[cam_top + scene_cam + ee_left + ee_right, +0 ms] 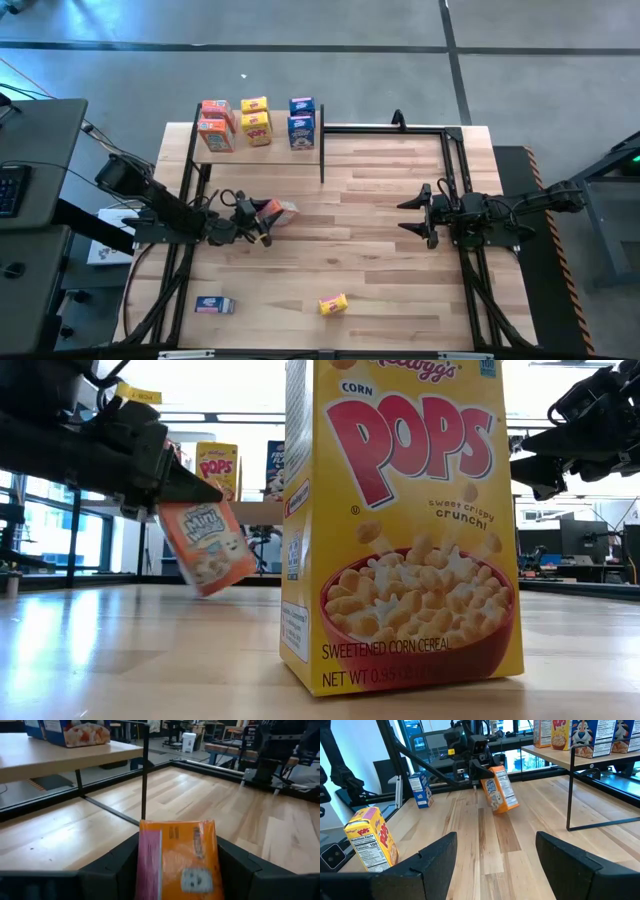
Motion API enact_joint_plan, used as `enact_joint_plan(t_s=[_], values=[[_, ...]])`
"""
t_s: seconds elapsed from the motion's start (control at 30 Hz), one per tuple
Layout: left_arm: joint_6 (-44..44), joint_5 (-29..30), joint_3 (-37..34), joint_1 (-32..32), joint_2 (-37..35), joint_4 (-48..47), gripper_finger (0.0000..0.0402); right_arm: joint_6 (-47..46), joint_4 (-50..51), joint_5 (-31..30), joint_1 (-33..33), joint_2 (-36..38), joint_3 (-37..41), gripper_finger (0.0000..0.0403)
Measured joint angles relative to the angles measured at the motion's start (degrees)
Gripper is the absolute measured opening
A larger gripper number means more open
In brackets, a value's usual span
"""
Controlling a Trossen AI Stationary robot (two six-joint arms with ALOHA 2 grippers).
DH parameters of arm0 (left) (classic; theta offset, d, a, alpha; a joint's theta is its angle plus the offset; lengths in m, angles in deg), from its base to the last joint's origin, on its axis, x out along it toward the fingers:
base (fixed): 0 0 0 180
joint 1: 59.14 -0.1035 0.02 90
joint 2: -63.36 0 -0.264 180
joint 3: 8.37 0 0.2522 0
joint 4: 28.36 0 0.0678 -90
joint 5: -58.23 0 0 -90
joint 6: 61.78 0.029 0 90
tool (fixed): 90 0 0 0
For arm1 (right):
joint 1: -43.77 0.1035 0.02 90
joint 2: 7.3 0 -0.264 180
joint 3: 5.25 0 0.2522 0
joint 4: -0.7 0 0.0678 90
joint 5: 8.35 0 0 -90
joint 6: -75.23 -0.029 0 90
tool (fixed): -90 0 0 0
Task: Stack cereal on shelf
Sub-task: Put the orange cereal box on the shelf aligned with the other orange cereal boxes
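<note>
The left gripper [262, 226] has its fingers closed on an orange cereal box [278, 211], tilted just above the table [380, 250]. It looks light and crushable (thin card), best pinched across its narrow sides. The shelf [262, 153] holds 6 boxes; its black post [322, 145] stands between. The right gripper [413, 216] waits open.

Yellow Corn Pops box [400, 525] bears red lettering; the tilted cereal box [205, 547] is orange; the tabletop [380, 240] shows light planks.

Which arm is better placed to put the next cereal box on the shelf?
Left. Its gripper already holds an orange box near the shelf; the right gripper waits open and empty, farther away.
</note>
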Motion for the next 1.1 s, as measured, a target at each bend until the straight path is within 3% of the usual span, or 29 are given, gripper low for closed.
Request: enact_joint_plan(t_s=[0.3, 0.73, 1.1], values=[[-3.9, -2.2, 0.1, -1.7, -0.5, -3.3, 0.0196, 0.0, 0.0, 0.0, 0.0, 0.0, 0.0, 0.0264], [-0.5, -8.6, 2.6, -6.8, -0.5, -3.7, 0.0196, 0.0, 0.0, 0.0, 0.0, 0.0, 0.0, 0.0264], [-3.2, -10.6, 2.7, -8.0, -0.5, -5.8, 0.0238, 0.0, 0.0, 0.0, 0.0, 0.0, 0.0, 0.0264]])
